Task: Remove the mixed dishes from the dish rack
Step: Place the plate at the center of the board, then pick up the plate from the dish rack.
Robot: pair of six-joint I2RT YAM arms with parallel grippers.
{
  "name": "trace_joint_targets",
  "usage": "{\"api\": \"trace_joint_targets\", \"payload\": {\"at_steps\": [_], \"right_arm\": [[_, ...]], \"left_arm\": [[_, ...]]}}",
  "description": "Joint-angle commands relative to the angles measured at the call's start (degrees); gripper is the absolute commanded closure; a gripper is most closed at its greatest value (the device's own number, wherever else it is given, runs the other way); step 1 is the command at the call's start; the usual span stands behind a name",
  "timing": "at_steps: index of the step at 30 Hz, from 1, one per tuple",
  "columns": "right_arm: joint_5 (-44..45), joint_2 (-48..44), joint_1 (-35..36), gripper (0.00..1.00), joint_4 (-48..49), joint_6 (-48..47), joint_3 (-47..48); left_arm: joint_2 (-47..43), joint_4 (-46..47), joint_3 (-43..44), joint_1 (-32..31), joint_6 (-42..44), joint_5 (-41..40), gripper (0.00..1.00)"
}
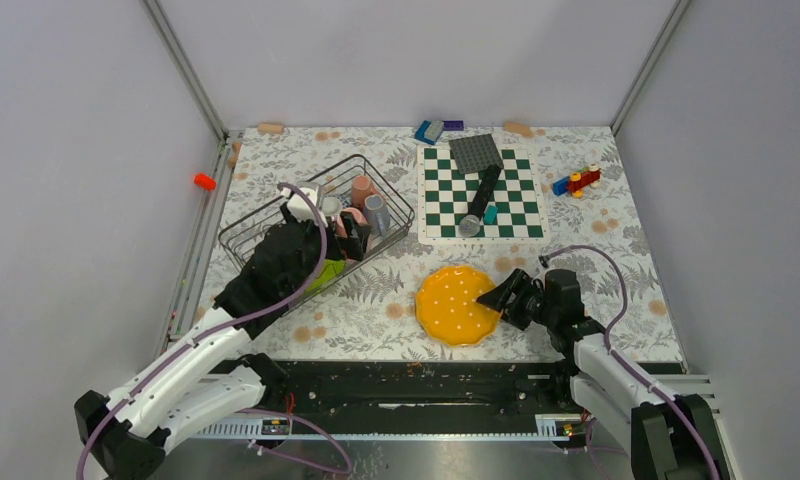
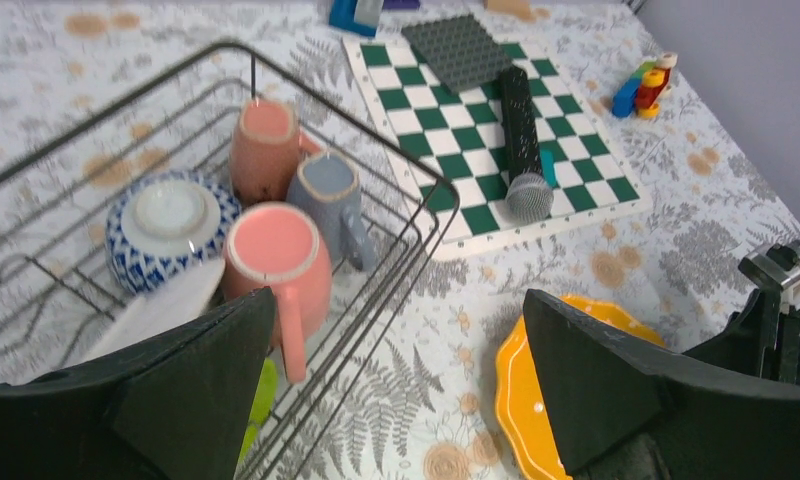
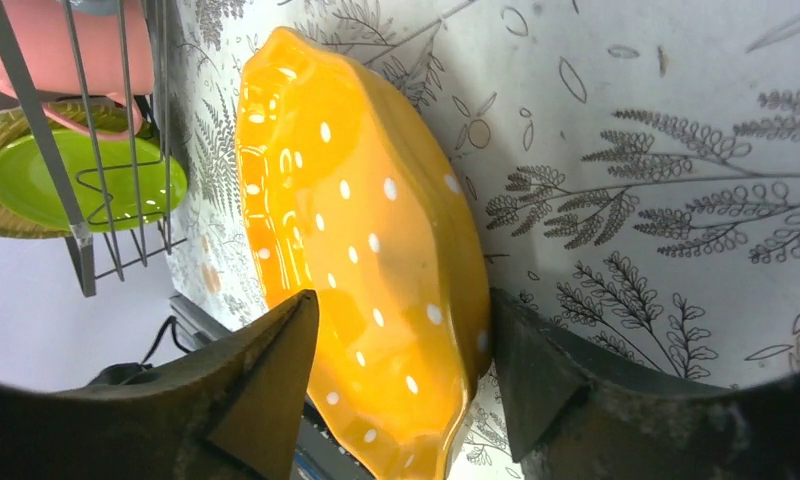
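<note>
The dark wire dish rack [image 1: 238, 232] stands at the left. It holds two pink mugs [image 2: 276, 260] [image 2: 263, 150], a grey mug [image 2: 326, 195], a blue patterned bowl [image 2: 166, 225], a white plate [image 2: 161, 305] and a lime-green plate [image 3: 86, 180]. My left gripper [image 2: 398, 310] hangs open over the rack's near right corner, holding nothing. The yellow-orange plate [image 1: 456, 305] lies flat on the table in front of the rack. My right gripper [image 3: 404, 300] is open, its jaws straddling that plate's right edge with slack on the upper side.
A green-white checkered board [image 1: 516, 205] lies behind the yellow plate, with a black cylinder [image 1: 483, 190] and a grey studded tile [image 1: 476, 152] on it. Toy blocks [image 1: 576, 182] sit at the far right, a blue block [image 1: 429, 130] at the back wall.
</note>
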Motion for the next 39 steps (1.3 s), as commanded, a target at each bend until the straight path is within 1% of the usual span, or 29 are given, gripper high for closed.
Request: {"api": "trace_joint_targets", "payload": {"at_steps": [1,4,6,8,10,13,15,16,18,19,20,22,25,27,28,31,32,35,39], "right_arm": [[4.64,-3.17,0.21,0.27,-4.15,-3.28,3.30],[6.84,-5.63,0.18,0.17,-7.04,-3.90,3.67],[8.83,-7.21,0.18,0.09,-10.49,-4.68,4.49],[10.85,-9.08,0.18,0.01,-14.57,-5.55,5.50],[13.15,-11.29,0.18,0.00,-18.59,-6.63,6.63],[16.98,-14.32,0.19,0.00,-23.53,-7.60,7.38],[18.17,-15.81,0.20,0.00,-25.23,-8.06,8.00],[18.55,-16.68,0.18,0.00,-26.05,-8.37,8.43],[20.32,-18.10,0.19,0.00,-28.40,-9.33,9.60],[23.06,-18.89,0.23,0.00,-30.10,-9.84,10.45],[25.64,-19.65,0.23,0.00,-31.68,-10.36,11.14],[30.74,-20.98,0.19,0.00,-34.76,-11.38,12.93],[35.73,-22.46,0.18,0.01,-38.45,-12.95,15.48],[37.76,-22.93,0.18,0.00,-40.22,-14.32,17.06],[38.75,-23.07,0.19,0.01,-41.37,-14.63,17.76],[40.91,-23.40,0.18,0.00,-44.52,-14.67,19.53],[40.93,-23.52,0.18,0.00,-45.23,-14.57,20.08],[40.67,-24.00,0.18,0.00,-47.72,-14.01,21.53],[40.33,-25.42,0.19,0.00,-49.91,-13.45,22.37]], "left_arm": [[3.04,3.20,9.32,-0.18,7.20,-0.10,0.01],[5.99,3.24,14.59,-0.12,10.98,0.78,0.01],[8.34,2.74,18.29,-0.12,13.94,1.76,0.01],[10.89,1.58,22.16,-0.13,17.36,4.61,0.01],[12.36,1.34,25.97,-0.15,21.36,7.92,0.01],[14.37,1.68,32.59,-0.09,24.19,8.08,0.01],[15.94,0.59,37.21,-0.10,28.09,10.15,0.01],[16.85,-1.12,39.55,-0.09,29.99,11.53,0.01],[19.08,-8.52,43.84,-0.09,34.50,16.20,0.01],[20.31,-12.29,45.73,-0.06,36.16,17.76,0.01],[21.58,-17.99,47.51,-0.02,36.90,18.39,0.01],[24.02,-25.18,49.69,0.03,38.44,16.73,0.01],[24.58,-30.23,47.40,0.45,42.07,11.17,0.01],[24.13,-32.42,44.71,1.50,44.31,9.50,0.01],[24.02,-34.03,43.77,2.40,44.99,9.94,0.01],[24.80,-38.96,42.70,6.01,46.70,15.65,0.01],[25.47,-39.82,42.59,7.10,46.90,16.30,0.01],[27.68,-41.79,41.89,10.46,47.94,16.25,0.01],[29.37,-42.13,39.97,15.03,49.82,16.04,0.01]]}}
